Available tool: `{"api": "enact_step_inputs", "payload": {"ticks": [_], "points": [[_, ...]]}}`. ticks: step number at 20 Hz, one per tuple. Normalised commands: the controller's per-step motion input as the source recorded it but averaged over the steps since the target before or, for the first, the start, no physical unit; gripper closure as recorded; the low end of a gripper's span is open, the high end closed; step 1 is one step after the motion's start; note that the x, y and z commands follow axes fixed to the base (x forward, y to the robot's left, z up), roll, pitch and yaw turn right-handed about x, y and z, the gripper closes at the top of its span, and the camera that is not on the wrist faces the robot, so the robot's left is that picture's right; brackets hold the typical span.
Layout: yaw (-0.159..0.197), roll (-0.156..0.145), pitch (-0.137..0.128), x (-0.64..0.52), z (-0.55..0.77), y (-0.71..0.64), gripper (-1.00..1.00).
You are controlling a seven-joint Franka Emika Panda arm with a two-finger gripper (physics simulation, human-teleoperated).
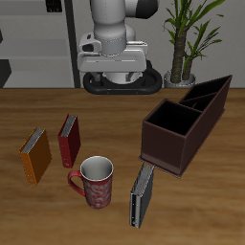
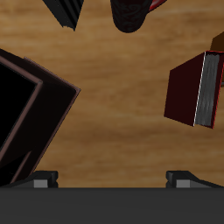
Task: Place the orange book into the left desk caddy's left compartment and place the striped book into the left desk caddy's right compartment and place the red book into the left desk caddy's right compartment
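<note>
Nearest the front edge of the worktop (image 1: 220,206): striped book (image 1: 142,195), standing on edge, just beside the mug (image 1: 94,182) and close to the low end of the caddy (image 1: 185,126). Its long axis runs front to back, slightly angled.

Next back: orange book (image 1: 35,156) and red book (image 1: 69,141), both upright, near each other but apart, on the far side of the mug from the caddy. None of the three books is in the caddy yet; nothing placed.

Caddy lies diagonally. Left compartment (image 1: 170,122) is the wide one nearer the front; right two compartments are the narrow ones farther back. All look empty.

Hand (image 2: 111,178): wrist view shows two fingertips (image 2: 42,178) set wide apart, spread, holding nothing. It hangs high over bare worktop between red book (image 2: 197,90) and caddy (image 2: 31,105).

Key relation: the red book is the closest book to the hand. The orange book (image 2: 218,40) just shows beyond it. Judgement: first reach goes sideways and down toward that pair, fingers straddling the cover's thin dimension.
</note>
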Motion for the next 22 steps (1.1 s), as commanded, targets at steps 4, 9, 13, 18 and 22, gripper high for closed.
{"api": "enact_step_inputs", "payload": {"ticks": [4, 9, 13, 18, 22], "points": [[0.04, -0.033, -0.013, 0.24, 0.0, -0.55, -1.0], [0.099, -0.028, -0.06, 0.23, 0.03, -0.63, -1.0], [-0.016, 0.004, 0.049, 0.18, -0.15, -0.52, -1.0], [-0.053, 0.002, -0.029, 0.09, -0.05, -0.58, -1.0], [0.019, -0.038, -0.017, 0.1, -0.04, -0.64, -1.0]]}}
